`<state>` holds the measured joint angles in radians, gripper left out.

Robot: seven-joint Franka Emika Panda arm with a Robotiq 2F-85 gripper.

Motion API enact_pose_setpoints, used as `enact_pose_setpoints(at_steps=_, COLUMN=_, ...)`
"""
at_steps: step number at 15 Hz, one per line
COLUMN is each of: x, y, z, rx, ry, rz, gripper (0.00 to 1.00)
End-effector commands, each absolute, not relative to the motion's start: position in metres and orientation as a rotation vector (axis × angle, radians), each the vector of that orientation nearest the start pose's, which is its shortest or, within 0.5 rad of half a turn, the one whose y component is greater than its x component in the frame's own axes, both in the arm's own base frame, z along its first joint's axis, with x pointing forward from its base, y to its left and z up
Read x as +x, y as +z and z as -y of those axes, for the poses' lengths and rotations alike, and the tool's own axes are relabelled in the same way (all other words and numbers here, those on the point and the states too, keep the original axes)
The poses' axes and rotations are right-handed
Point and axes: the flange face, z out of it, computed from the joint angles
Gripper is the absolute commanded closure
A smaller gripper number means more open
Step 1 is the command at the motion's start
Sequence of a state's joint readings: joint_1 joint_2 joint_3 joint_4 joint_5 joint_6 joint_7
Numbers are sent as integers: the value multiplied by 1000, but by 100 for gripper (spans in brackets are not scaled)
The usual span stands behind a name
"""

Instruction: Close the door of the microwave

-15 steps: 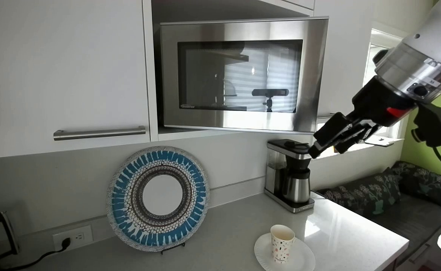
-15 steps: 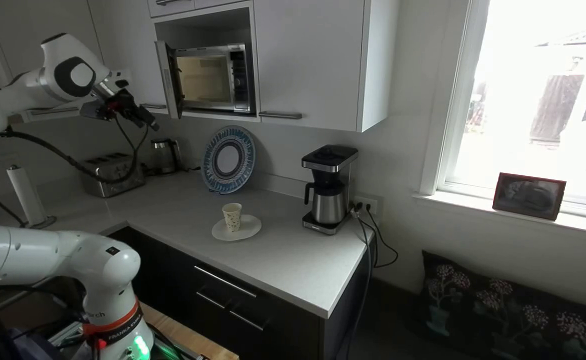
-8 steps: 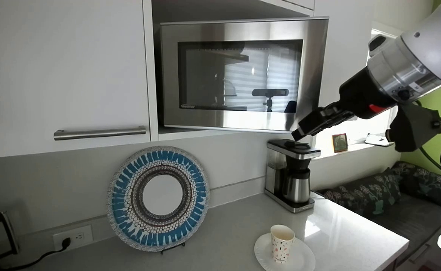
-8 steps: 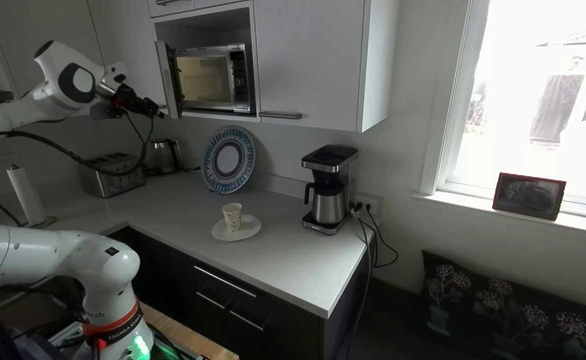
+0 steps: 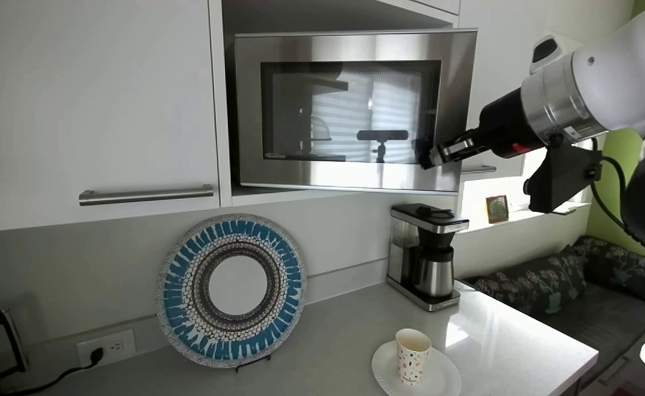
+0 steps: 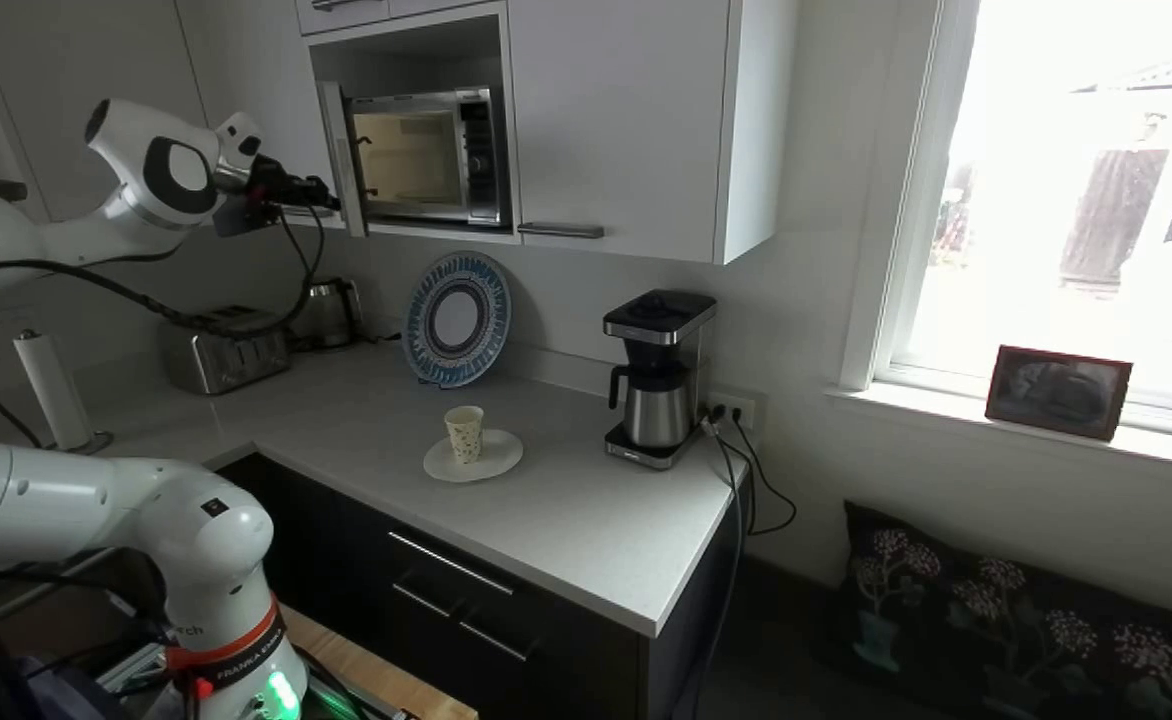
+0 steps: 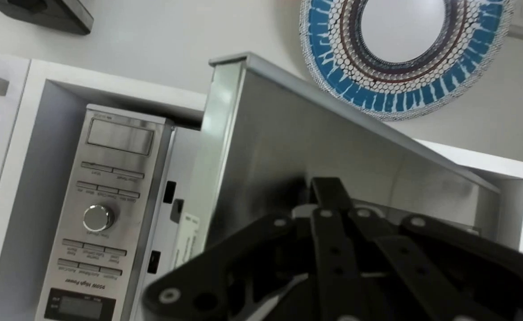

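The microwave [image 6: 481,155] sits in a white cabinet niche, its lit interior showing past the door, which stands ajar. Its button panel [image 7: 98,214] appears upside down in the wrist view. The door [image 5: 350,110], steel-framed with dark glass, is swung outward, hinged on the side away from the buttons. My gripper [image 5: 430,158] is shut with nothing held, its fingertips against the door's front face near the lower free corner. In the wrist view the joined fingertips of the gripper [image 7: 330,185] meet their dark reflection on the steel door [image 7: 279,133].
Below the microwave, a round blue patterned plate [image 5: 231,341] leans on the wall. A coffee maker [image 5: 432,269] and a paper cup [image 5: 412,357] on a white plate stand on the counter [image 6: 586,540]. Cabinet handles [image 5: 146,194] stick out beside the niche. A cable [image 6: 146,310] hangs from the arm.
My gripper has moved toward the door and up, and its jaws have gone from open to shut. In the last half second the door has swung slightly inward.
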<state>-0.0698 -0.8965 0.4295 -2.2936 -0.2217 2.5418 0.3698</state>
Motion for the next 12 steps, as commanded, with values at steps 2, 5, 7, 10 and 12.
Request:
enact_pose_setpoints(at_steps=2, x=321, y=738, z=-186, rx=-2750, ry=-1936, rz=152, gripper=100)
enact_pose_setpoints(at_steps=5, x=345, y=739, z=-169, rx=-2758, ry=-1933, rz=115, gripper=100)
enact_pose_setpoints(at_steps=7, x=365, y=735, z=-164, rx=-2795, ry=-1889, rz=106, gripper=100)
enact_pose_setpoints(at_steps=10, x=365, y=730, z=-159, rx=-2800, ry=-1852, rz=79, gripper=99)
enact_pose_setpoints(at_steps=12, x=379, y=727, z=-157, rx=-2806, ry=-1823, rz=80, gripper=99)
